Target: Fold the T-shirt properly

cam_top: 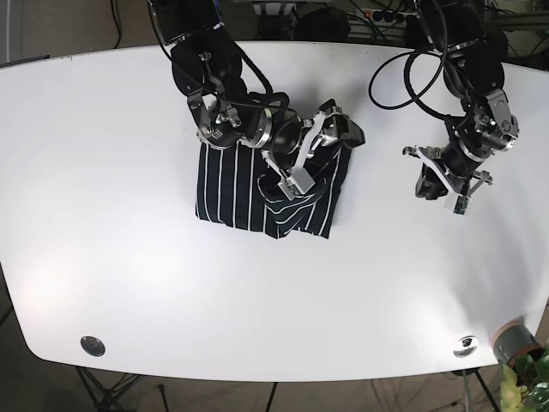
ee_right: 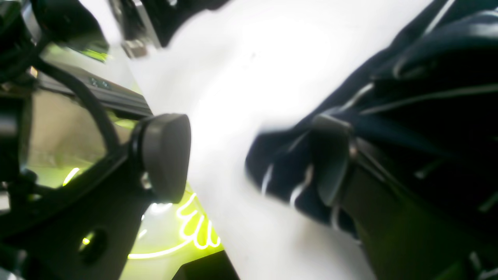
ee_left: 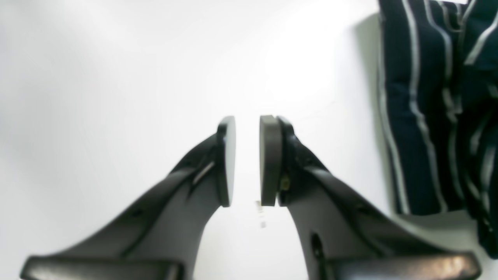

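Base view, centre: the striped T-shirt [cam_top: 257,193] is soft and limp; grip a hem corner. Right hand [cam_top: 310,153] spread above it; left hand [cam_top: 448,183] released, empty.

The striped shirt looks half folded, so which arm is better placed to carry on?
The right one, probably. Its end effector hangs open directly over the T-shirt, both fingers clear of the cloth. The left end effector sits apart over bare table, nearly closed and empty.
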Motion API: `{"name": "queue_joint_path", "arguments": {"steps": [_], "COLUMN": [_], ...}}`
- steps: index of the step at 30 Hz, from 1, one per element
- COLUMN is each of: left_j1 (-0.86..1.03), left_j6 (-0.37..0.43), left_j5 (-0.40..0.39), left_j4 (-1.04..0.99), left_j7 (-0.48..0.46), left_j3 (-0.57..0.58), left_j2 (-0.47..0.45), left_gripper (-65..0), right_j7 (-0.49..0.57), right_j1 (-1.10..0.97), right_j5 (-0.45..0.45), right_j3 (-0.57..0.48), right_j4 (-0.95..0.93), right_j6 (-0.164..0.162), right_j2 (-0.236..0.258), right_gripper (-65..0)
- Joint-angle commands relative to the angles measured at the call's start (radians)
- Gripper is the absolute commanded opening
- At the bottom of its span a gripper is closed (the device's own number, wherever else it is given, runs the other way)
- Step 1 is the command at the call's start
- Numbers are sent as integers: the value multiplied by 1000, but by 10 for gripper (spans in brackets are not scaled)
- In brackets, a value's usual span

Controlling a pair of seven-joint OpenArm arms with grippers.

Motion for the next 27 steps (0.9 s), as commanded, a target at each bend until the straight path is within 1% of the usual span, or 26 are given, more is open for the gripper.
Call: {"name": "queue_joint_path", "arguments": {"steps": [1, 3, 6, 12, 17, 22, 25, 27], "left_j1": [-11, -11, -11, -2, 3, -3, -3, -3], "left_j6": [-2, -2, -2, -2, -2, -2, -2, -2], "left_j5": [-20, -20, -20, -20, -20, -20, -20, -20], "left_j4": [17, 15, 18, 15, 14, -13, -31, -33], "left_j7": [-25, -26, -26, -26, -26, -26, -26, -26], "left_j3": [-4, -4, -4, -4, 2, 2, 2, 2], "left_j2": [-19, -24, -21, -18, -15, -2, -2, -2], "left_gripper": [-551, -551, -551, -551, -551, -551, -551, -551], "right_j7": [27, 27, 26, 21, 21, 21, 21, 21], "right_j1": [15, 15, -4, -73, -94, -91, -59, -42], "right_j5": [22, 17, 26, 26, 26, 26, 26, 26], "right_j3": [4, 17, 73, 188, 217, 215, 214, 214], "right_j4": [73, 99, 125, 207, 207, 142, 79, 38], "right_j6": [9, 9, 9, 17, 10, 9, 9, 9], "right_j2": [-3, 9, 38, 87, 133, 130, 95, 90], "right_gripper": [-193, -193, -195, -252, -257, -257, -257, -257]}}
